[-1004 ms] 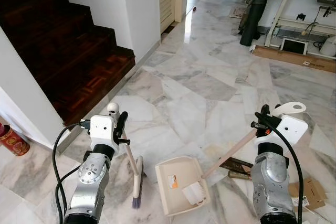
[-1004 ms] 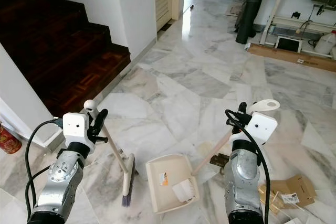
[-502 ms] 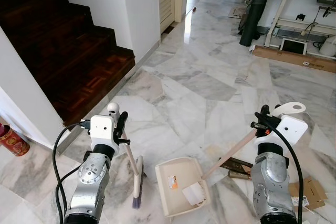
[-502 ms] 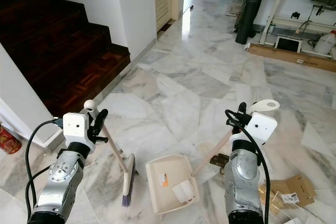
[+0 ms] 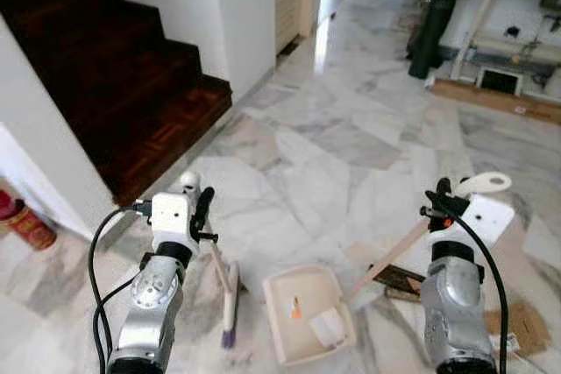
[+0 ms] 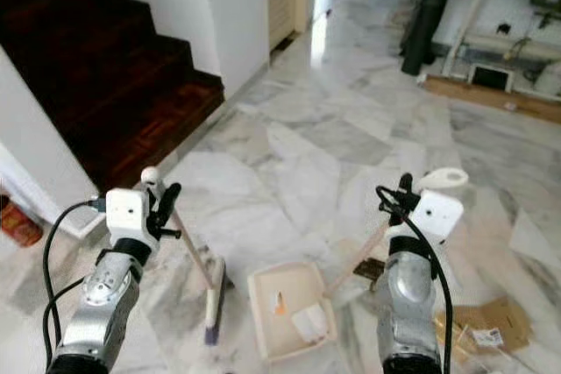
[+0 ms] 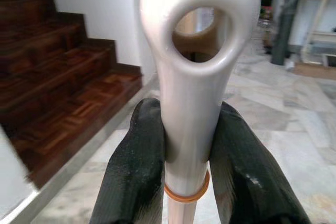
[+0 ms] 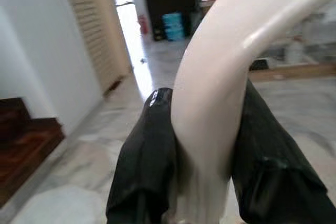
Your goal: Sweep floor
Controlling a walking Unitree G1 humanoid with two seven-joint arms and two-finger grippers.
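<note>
Both grippers moved: dustpan (image 5: pixel 308 321) holds white paper (image 5: pixel 327 328), right claw (image 5: pixel 436 201) gripping.

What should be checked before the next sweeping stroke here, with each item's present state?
1. Left gripper shut on broom handle: ok.
2. Right gripper shut on dustpan handle: ok.
3. Broom head down on the floor: ok.
4. Dustpan beside the broom head, apart from it: ok.
5. White paper lies in the dustpan: ok.
6. Cardboard scraps by the right arm left to sweep: not ok.
</note>
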